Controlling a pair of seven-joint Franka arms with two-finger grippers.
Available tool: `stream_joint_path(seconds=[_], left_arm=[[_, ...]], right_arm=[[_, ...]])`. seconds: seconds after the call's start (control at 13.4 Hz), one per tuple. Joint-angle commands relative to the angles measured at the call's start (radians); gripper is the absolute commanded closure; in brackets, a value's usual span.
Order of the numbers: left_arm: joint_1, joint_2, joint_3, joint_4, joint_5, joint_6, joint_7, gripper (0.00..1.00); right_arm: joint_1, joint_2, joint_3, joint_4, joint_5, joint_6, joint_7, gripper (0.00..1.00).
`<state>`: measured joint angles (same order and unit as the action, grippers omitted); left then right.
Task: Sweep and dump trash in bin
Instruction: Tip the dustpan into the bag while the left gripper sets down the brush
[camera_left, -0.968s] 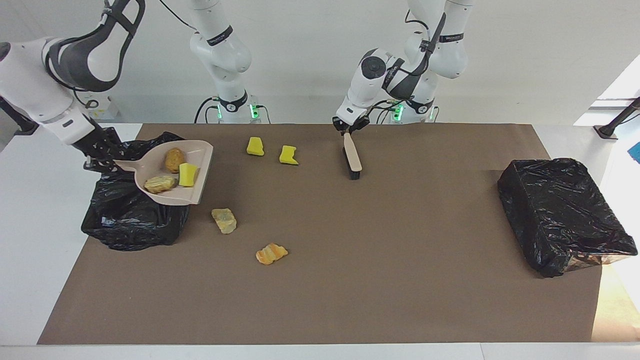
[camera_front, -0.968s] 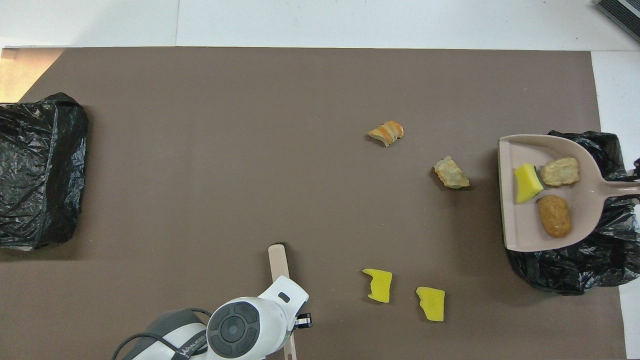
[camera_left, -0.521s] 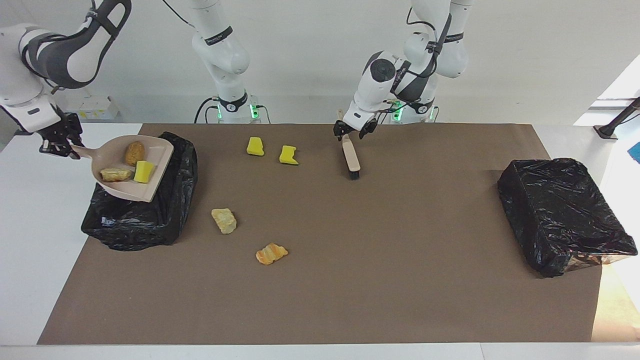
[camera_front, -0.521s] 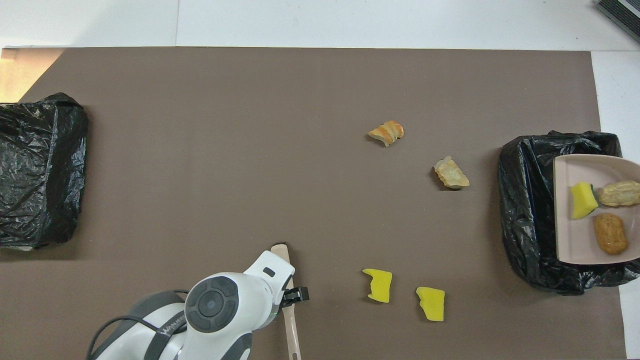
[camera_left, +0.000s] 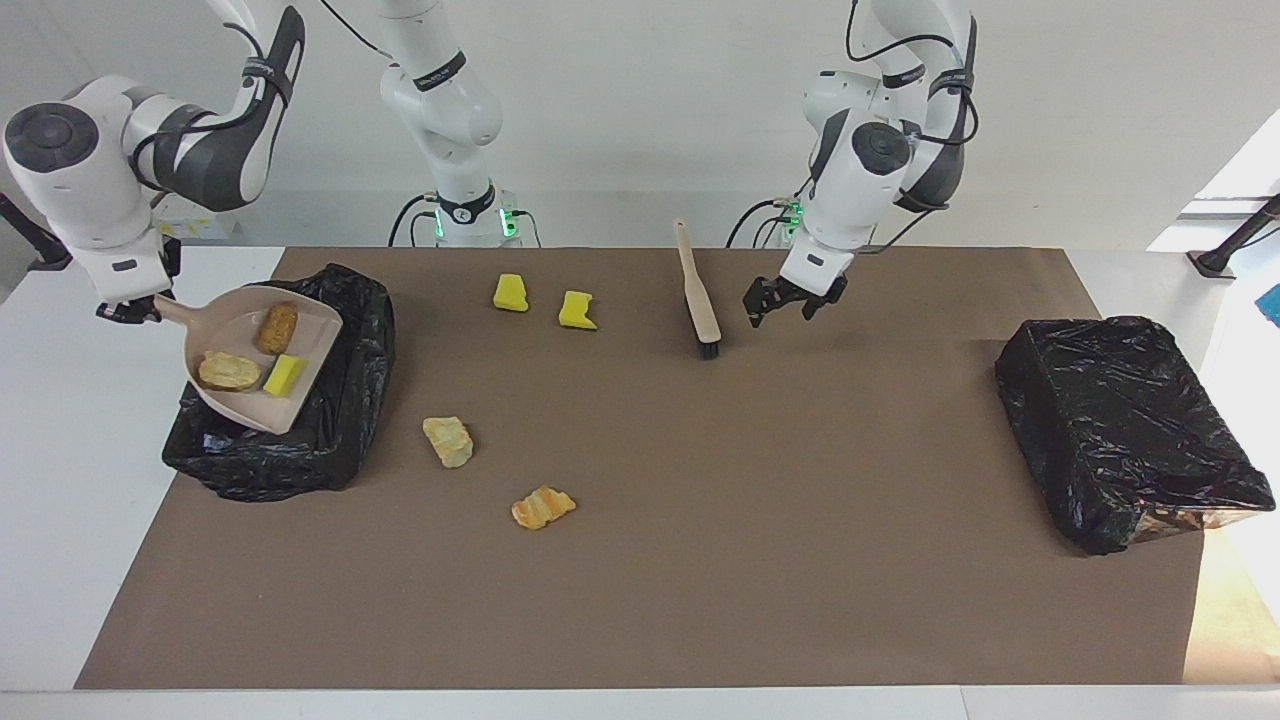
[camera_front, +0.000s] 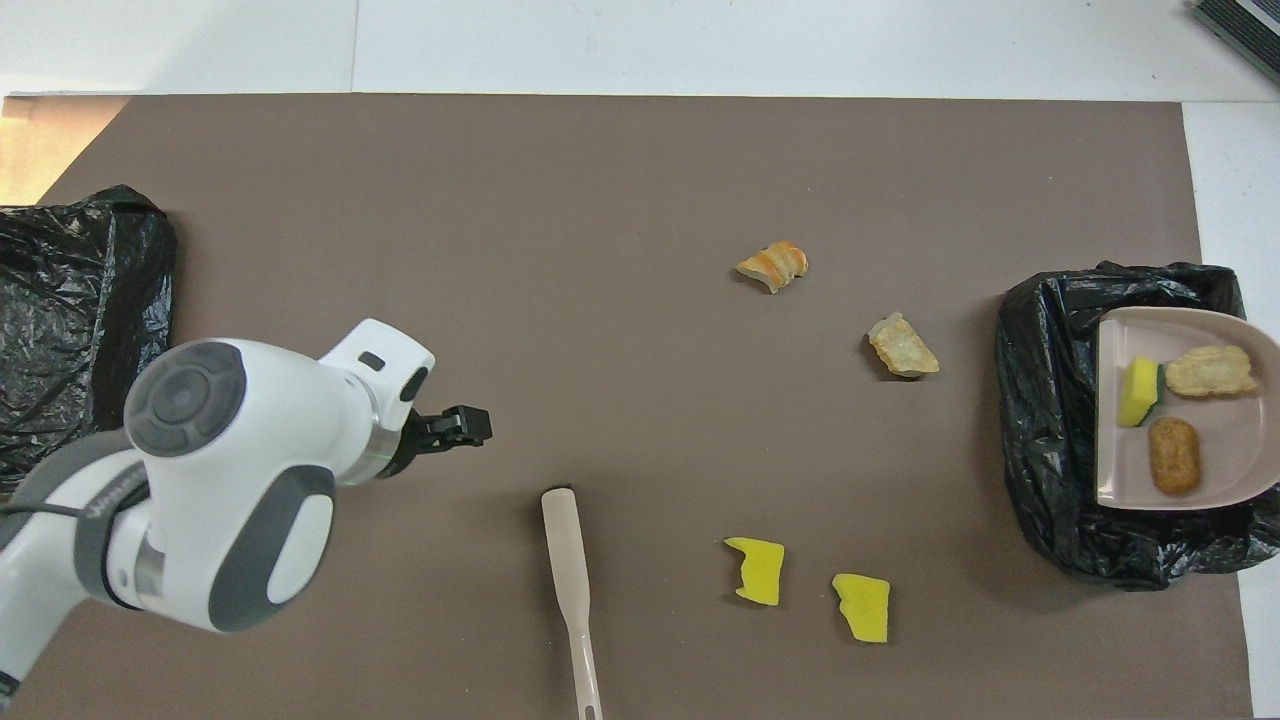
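Note:
My right gripper (camera_left: 128, 308) is shut on the handle of the beige dustpan (camera_left: 235, 325), which hangs tilted over the black-bagged bin (camera_left: 280, 430). In the pan lie a brown oval lump (camera_left: 277, 327), a beige lump (camera_left: 228, 370) and a green-and-yellow sponge (camera_left: 285, 375). On the mat lie two yellow sponge chunks (camera_left: 511, 292) (camera_left: 577, 310), a pale beige lump (camera_left: 447, 441) and an orange lump (camera_left: 543, 506). The brush (camera_left: 700, 295) lies flat on the mat. My left gripper (camera_left: 793, 300) hangs open and empty beside it, toward the left arm's end.
A second black-bagged bin (camera_left: 1130, 430) sits at the left arm's end of the brown mat (camera_left: 750, 520). From overhead, the left arm's wrist (camera_front: 230, 480) covers part of the mat near that bin (camera_front: 70, 330).
My left gripper opened, let go of the brush and swung away toward the left arm's end. My right gripper drew the loaded dustpan back over the bin and tipped it.

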<state>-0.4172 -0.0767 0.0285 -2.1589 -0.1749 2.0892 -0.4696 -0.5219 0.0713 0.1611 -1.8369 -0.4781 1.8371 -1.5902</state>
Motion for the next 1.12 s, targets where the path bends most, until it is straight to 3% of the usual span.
stream_joint_path(seconds=[0.0, 0.3, 0.52, 1.04], left_arm=[[0.107, 0.152, -0.012, 0.230, 0.020, -0.105, 0.132, 0.00], [0.234, 0.173, -0.012, 0.364, 0.094, -0.228, 0.348, 0.00], [0.273, 0.111, -0.010, 0.381, 0.147, -0.342, 0.452, 0.00], [0.275, -0.011, -0.009, 0.407, 0.164, -0.402, 0.440, 0.00]], right_arm=[[0.016, -0.031, 0.002, -0.025, -0.063, -0.010, 0.035, 1.00], [0.061, -0.051, 0.002, -0.024, -0.102, -0.034, 0.039, 1.00], [0.065, -0.070, 0.000, -0.019, -0.145, -0.065, 0.084, 1.00], [0.114, -0.097, 0.006, -0.013, -0.300, -0.099, 0.101, 1.00]])
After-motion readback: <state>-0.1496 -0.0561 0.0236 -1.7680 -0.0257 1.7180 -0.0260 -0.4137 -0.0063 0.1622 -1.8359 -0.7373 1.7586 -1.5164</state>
